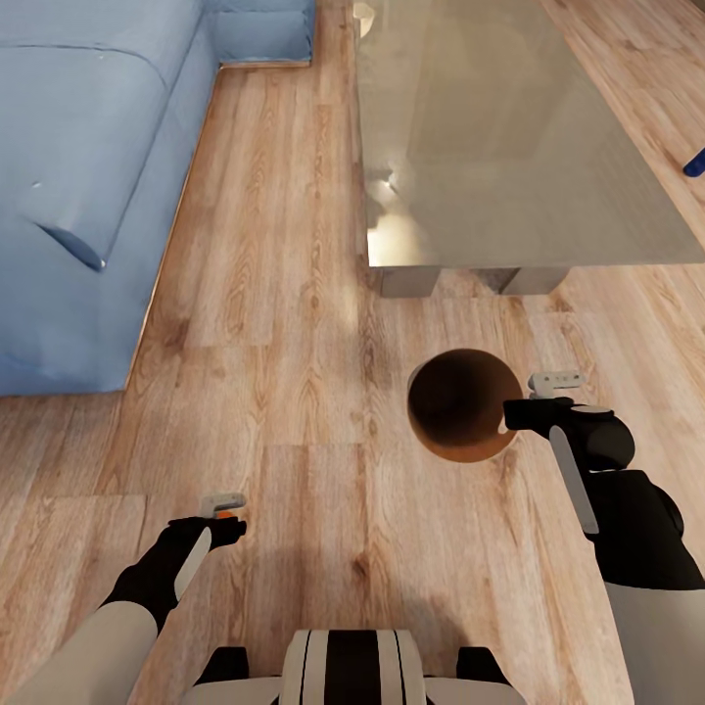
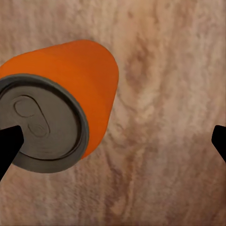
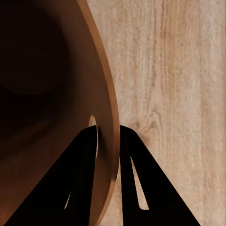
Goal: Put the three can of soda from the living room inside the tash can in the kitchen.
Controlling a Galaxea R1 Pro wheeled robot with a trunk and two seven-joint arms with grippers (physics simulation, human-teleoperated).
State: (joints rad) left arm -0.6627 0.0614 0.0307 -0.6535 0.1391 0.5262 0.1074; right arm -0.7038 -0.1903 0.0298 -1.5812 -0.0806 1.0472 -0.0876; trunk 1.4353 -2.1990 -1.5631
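The orange can of soda [image 2: 70, 94] shows its grey top between the wide-spread fingers of my left gripper [image 2: 113, 146], close to one fingertip [image 2: 9, 148] and not clamped. In the head view a sliver of that can [image 1: 226, 513] peeks out at the left gripper [image 1: 231, 530], low over the plank floor. The tash can [image 1: 452, 401], copper-brown inside, sits right of centre. My right gripper [image 1: 511, 416] pinches its rim. In the right wrist view the fingers [image 3: 89, 155] straddle the bin's wall [image 3: 110, 113], beside the handle hole. A dark blue object [image 1: 695, 162], possibly another can, is cut off by the right edge.
A blue sofa [image 1: 88, 166] fills the left side. The glass-topped low table [image 1: 509, 137] stands ahead, with its legs [image 1: 406, 282] just beyond the bin. Light wood floor [image 1: 294, 392] runs between sofa and table and around my base.
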